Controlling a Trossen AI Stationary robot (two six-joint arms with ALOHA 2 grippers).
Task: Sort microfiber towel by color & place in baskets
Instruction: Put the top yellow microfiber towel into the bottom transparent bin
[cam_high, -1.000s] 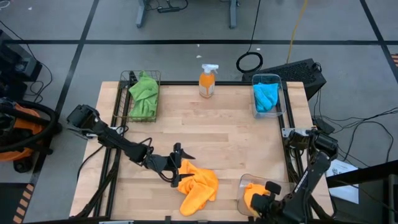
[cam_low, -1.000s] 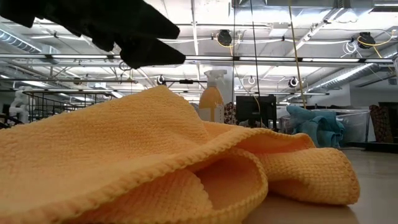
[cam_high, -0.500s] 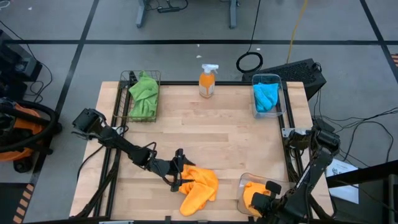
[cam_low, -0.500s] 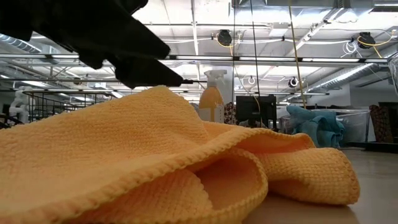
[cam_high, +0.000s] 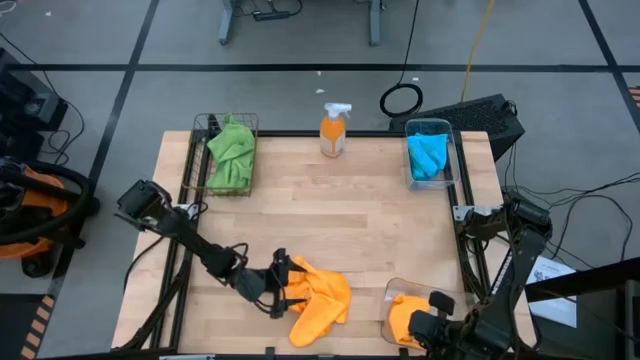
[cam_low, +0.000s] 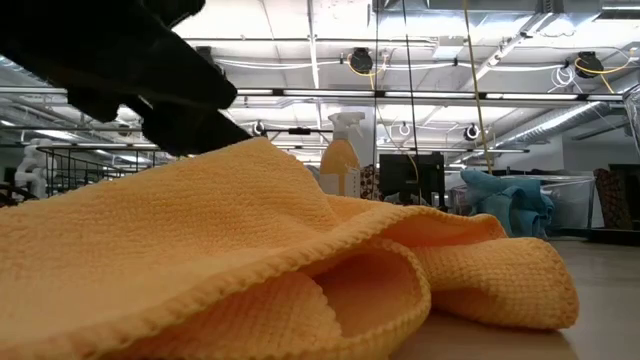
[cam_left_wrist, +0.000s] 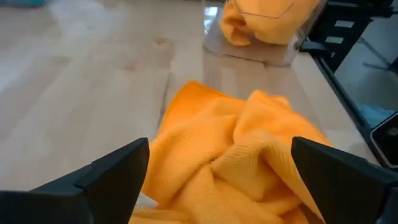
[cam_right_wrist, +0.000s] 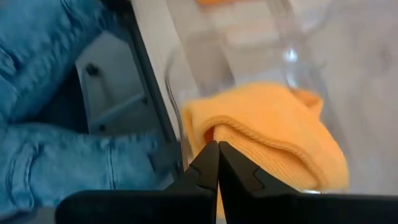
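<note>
An orange towel (cam_high: 320, 300) lies crumpled on the table near the front edge; it also shows in the left wrist view (cam_left_wrist: 230, 162) and the low view (cam_low: 250, 260). My left gripper (cam_high: 283, 285) is open at the towel's left edge, with one finger (cam_left_wrist: 118, 168) on each side of the cloth. A second orange towel (cam_high: 403, 315) lies in a clear basket (cam_high: 390, 292) at the front right. My right gripper (cam_right_wrist: 217, 149) is shut just above that towel (cam_right_wrist: 267, 130). My left gripper's open fingers stand low, level, on either side of the orange towel's left edge (cam_left_wrist: 180, 106), coming from the table's left. I cannot tell whether they touch the cloth.
A black wire basket (cam_high: 205, 125) at the back left holds green towels (cam_high: 230, 150). A clear basket (cam_high: 452, 150) at the back right holds blue towel (cam_high: 428, 155). An orange spray bottle (cam_high: 334, 130) stands at the back middle. A person's jeans (cam_right_wrist: 50, 93) show beside the table.
My left gripper has gone down and toward the table's near edge, closing in on the orange towel's left edge. It has stayed open. The towel has not moved.
</note>
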